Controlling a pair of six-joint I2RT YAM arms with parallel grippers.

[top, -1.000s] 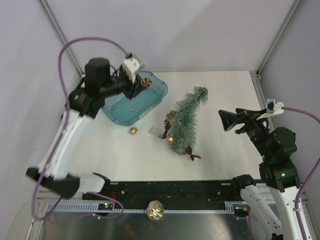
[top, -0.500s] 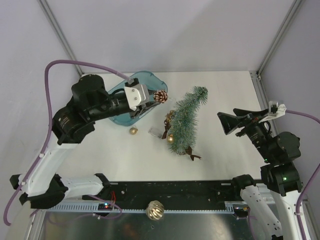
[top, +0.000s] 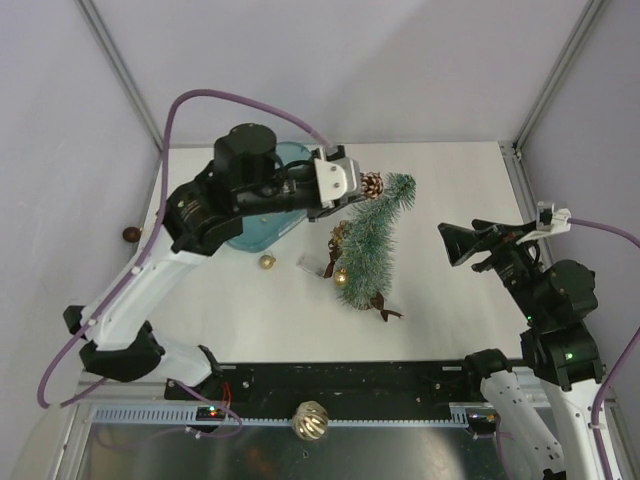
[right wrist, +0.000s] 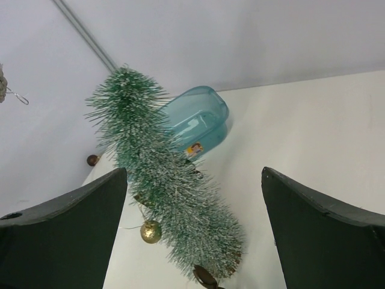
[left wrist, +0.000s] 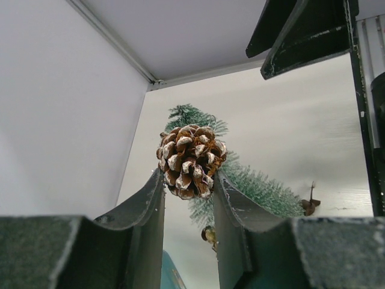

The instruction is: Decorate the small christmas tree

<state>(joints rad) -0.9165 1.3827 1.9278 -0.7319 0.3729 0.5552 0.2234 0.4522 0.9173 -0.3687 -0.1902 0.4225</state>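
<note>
The left gripper (top: 352, 188) is seen pinching a pine cone (top: 371, 184), the small christmas tree (top: 368, 245) just beyond, tip nearest, axis slanting away basewards, while the right gripper (top: 450, 243) is held spread, farther off.

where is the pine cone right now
Top view: the pine cone is held in the left gripper, just left of the tip of the small christmas tree.

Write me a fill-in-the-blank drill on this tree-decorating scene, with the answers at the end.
The left tool is ____ on the pine cone.
The right tool is ____, holding nothing.
The small christmas tree has frosted ____ needles.
A gold bauble lies beside the ____ tub.
Missing: shut, open, green, teal.
</note>
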